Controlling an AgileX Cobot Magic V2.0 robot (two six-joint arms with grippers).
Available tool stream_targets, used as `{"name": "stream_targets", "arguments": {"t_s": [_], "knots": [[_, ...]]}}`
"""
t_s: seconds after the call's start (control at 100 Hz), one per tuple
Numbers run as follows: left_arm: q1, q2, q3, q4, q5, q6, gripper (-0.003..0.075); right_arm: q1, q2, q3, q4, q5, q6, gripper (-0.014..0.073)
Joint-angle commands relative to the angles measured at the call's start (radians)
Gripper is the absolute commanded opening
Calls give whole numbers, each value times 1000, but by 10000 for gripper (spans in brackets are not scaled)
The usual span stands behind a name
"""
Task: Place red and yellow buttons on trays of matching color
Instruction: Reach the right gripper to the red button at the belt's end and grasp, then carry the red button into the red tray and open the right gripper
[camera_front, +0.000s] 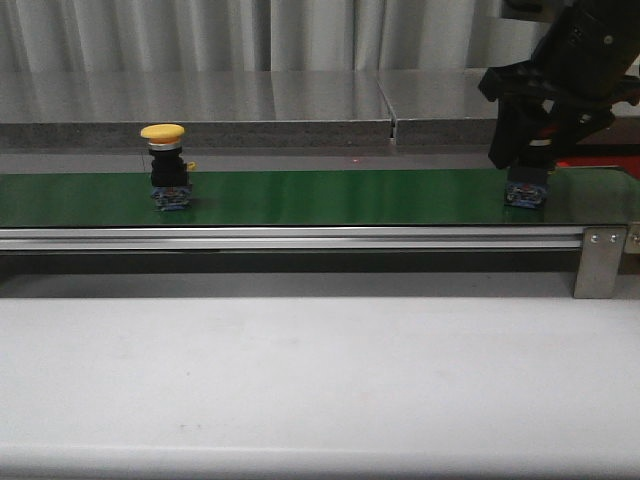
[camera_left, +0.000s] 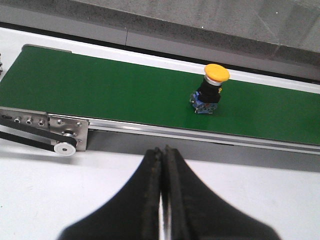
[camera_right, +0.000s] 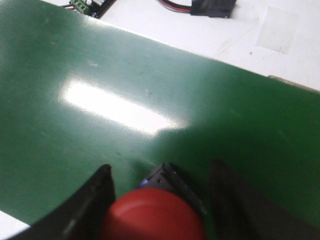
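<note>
My right claw (camera_front: 527, 165) hangs low over the right end of the green belt (camera_front: 320, 197), its black fingers (camera_right: 85, 210) spread to either side of the red button (camera_right: 152, 220). From the wrist camera the fingers sit just beside the red cap with a little gap on each side, so I would say they straddle it rather than pinch it, though the blur at that edge leaves me unsure about contact. In the front view only the blue base of this button shows under my claw, standing on the belt near its right end; the cap is hidden behind my fingers.

A sliver of the red tray (camera_front: 598, 161) shows just behind the belt, to the right of my claw.

My left claw (camera_left: 162, 200) is over the white table (camera_front: 320, 380) on the near side of the belt, its two fingers pressed together with nothing between them.

Well to the left along the belt stands the yellow button (camera_front: 165, 165), upright on its blue base, yellow cap on top. It is well apart from both of my claws.

Along the belt's near edge runs a silver rail (camera_front: 290, 238).
</note>
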Motion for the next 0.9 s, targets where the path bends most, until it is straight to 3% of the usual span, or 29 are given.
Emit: {"name": "stream_targets", "arguments": {"t_s": [0.0, 0.07, 0.31, 0.67, 0.89], "knots": [[-8, 1, -28, -20, -70, -1, -19, 0, -53, -44, 17, -7, -12, 239], [-8, 1, -28, -20, -70, -1, -19, -11, -54, -72, 16, 30, -12, 201], [-8, 1, -28, -20, -70, -1, -19, -146, -54, -262, -2, 176, -11, 201], [-8, 1, -28, -20, -70, -1, -19, -489, -38, -336, -1, 159, 29, 201], [-8, 1, -28, -20, -70, -1, -19, -574, 38, -336, 94, 75, 32, 201]]}}
